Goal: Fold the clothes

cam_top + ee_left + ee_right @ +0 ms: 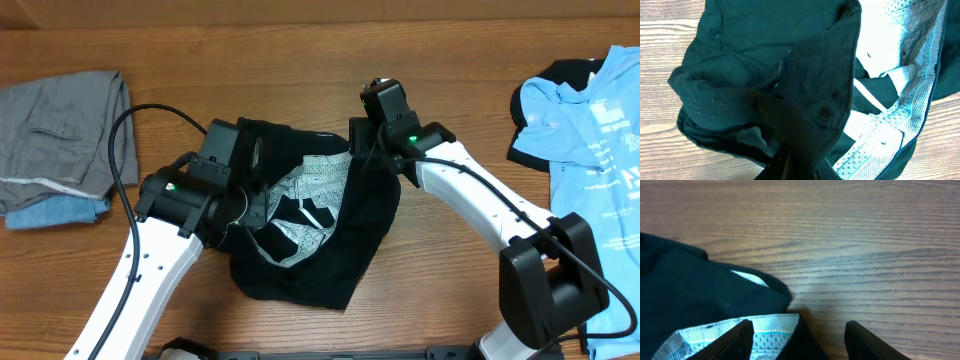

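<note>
Black, limp, likely light shorts (340, 250): best pinched along pale waistband (320, 180); right gripper (799, 332) jaws apart, left gripper (250, 200) jaws buried, unreadable.

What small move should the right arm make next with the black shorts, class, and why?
Probably shift the right gripper sideways onto the pale waistband and close. Its jaws stand open over the shorts' edge, the band lies just beside one finger, and the black shorts lie bunched, needing spreading.

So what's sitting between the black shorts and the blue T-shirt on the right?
In the overhead view, the right arm crosses there, above bare table; a black garment sticks out from under the blue T-shirt, towards the black shorts.
</note>
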Motion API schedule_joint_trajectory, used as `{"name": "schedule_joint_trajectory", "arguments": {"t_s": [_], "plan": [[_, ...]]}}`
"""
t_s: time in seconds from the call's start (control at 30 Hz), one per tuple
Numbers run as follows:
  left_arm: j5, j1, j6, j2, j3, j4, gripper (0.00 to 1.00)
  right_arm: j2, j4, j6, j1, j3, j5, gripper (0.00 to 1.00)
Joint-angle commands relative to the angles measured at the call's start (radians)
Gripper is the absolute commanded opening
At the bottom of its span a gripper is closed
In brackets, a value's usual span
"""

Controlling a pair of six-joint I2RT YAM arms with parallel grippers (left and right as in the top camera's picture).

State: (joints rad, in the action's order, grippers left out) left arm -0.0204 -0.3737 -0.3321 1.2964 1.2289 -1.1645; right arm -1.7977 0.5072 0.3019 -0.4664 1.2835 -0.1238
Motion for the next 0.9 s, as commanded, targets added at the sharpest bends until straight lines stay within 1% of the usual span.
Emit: {"name": "schedule_joint_trajectory", "arguments": {"t_s": [0.0, 0.17, 0.6, 0.73, 0.77, 0.83, 0.87], "plan": [[-0.013, -0.008, -0.013, -0.001, -0.01, 0.013, 0.14, -0.001, 0.003, -0.049, -0.005, 0.012, -0.002, 0.66], [-0.013, -0.008, -0.025, -0.001, -0.01, 0.014, 0.15, -0.001, -0.006, -0.067, -0.005, 0.012, 0.085, 0.66], [-0.013, -0.008, -0.031, -0.001, -0.01, 0.012, 0.15, -0.05, 0.04, -0.098, -0.006, 0.012, 0.083, 0.66], [-0.013, -0.008, -0.031, -0.001, -0.01, 0.008, 0.15, -0.062, 0.038, -0.098, -0.005, 0.012, 0.079, 0.67], [-0.013, -0.008, -0.031, -0.001, -0.01, 0.009, 0.15, -0.062, 0.038, -0.098, -0.005, 0.012, 0.072, 0.66], [-0.013, -0.008, -0.031, -0.001, -0.01, 0.008, 0.15, -0.062, 0.063, -0.098, -0.005, 0.012, 0.041, 0.54], [-0.013, -0.008, -0.031, -0.001, -0.01, 0.008, 0.15, -0.062, 0.084, -0.098, -0.005, 0.012, 0.021, 0.52]]}}
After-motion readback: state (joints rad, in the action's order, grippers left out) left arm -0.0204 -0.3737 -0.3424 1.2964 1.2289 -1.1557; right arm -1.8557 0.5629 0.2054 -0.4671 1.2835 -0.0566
